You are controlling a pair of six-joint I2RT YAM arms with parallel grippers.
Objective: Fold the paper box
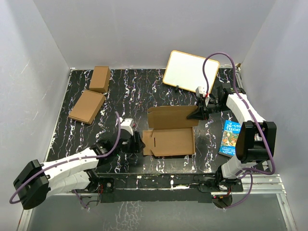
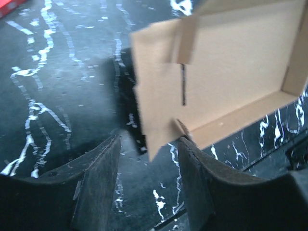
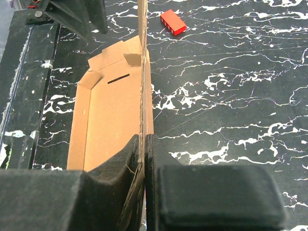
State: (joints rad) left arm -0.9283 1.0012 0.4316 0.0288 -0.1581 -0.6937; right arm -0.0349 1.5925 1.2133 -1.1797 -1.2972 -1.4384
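Note:
The paper box [image 1: 168,141] lies mid-table as a shallow brown tray with its lid panel [image 1: 173,115] raised along the far side. My right gripper [image 1: 200,114] is shut on that panel's right edge. In the right wrist view the cardboard stands on edge, pinched between the fingers [image 3: 137,154], with the tray [image 3: 110,120] to the left. My left gripper [image 1: 137,142] sits at the box's left end, open. In the left wrist view its fingers [image 2: 98,183] stand apart. The corner of the end flap [image 2: 154,110] points down between the tips without being gripped.
Two other brown cartons [image 1: 100,79] [image 1: 87,107] sit at the back left. A whiteboard [image 1: 191,71] leans at the back right. A blue book [image 1: 232,137] lies by the right arm. A small red block [image 3: 173,22] lies on the black marbled mat [image 1: 130,96].

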